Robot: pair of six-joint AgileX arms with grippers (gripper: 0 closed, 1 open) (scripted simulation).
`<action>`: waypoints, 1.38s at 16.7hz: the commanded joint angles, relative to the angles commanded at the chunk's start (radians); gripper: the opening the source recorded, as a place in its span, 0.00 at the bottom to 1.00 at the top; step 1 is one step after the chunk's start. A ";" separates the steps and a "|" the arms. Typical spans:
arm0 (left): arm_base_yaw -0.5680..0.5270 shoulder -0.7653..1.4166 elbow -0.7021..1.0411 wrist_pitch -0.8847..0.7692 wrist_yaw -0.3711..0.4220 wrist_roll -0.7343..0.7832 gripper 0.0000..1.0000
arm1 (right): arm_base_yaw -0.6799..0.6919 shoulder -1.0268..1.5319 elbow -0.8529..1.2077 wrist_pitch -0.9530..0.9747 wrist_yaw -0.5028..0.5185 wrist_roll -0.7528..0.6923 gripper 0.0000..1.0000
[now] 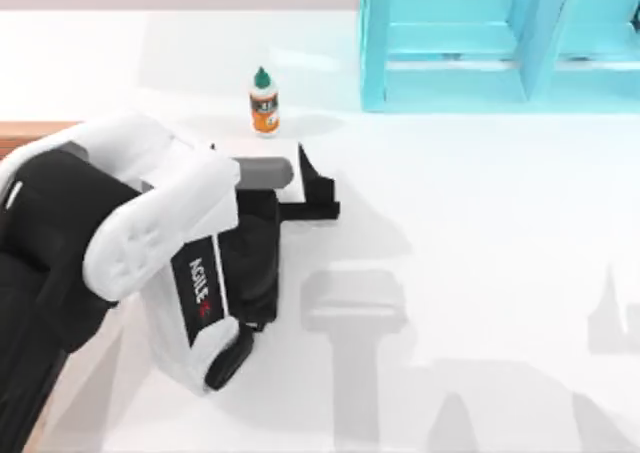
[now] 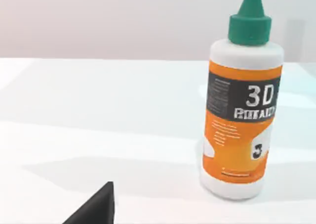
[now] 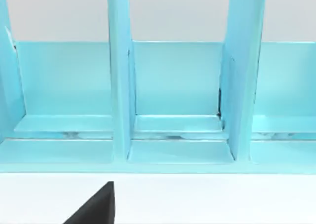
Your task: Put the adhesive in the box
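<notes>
The adhesive [image 1: 264,100] stands upright on the white table at the back, left of centre: green pointed cap, white shoulders, orange label. The left wrist view has the adhesive [image 2: 243,110] close and large, with one black fingertip [image 2: 96,208] low in the picture. My left gripper [image 1: 258,153] sits just in front of the bottle, open, its fingers apart and nothing between them. A strip of the box [image 1: 35,130], orange-brown wood, peeks out at the left edge behind my left arm; the rest is hidden. One black fingertip [image 3: 96,208] of my right gripper shows off to one side, the gripper open.
A turquoise compartmented shelf unit [image 1: 500,43] stands at the back right of the table, and the right wrist camera faces this shelf unit [image 3: 173,95] head on. My left arm covers much of the table's left side. Arm shadows lie on the white tabletop [image 1: 480,223].
</notes>
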 joint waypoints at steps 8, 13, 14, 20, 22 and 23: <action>-0.001 0.024 0.009 0.013 -0.003 0.000 1.00 | 0.000 0.000 0.000 0.000 0.000 0.000 1.00; 0.039 0.066 0.156 -0.090 0.041 -0.001 1.00 | 0.000 0.000 0.000 0.000 0.000 0.000 1.00; 0.052 0.078 0.201 -0.123 0.054 -0.001 1.00 | 0.000 0.000 0.000 0.000 0.000 0.000 1.00; 0.116 0.131 0.414 -0.283 0.118 -0.002 1.00 | 0.000 0.000 0.000 0.000 0.000 0.000 1.00; 0.118 0.132 0.419 -0.288 0.120 -0.002 1.00 | 0.000 0.000 0.000 0.000 0.000 0.000 1.00; 0.118 0.132 0.419 -0.288 0.120 -0.002 1.00 | 0.000 0.000 0.000 0.000 0.000 0.000 1.00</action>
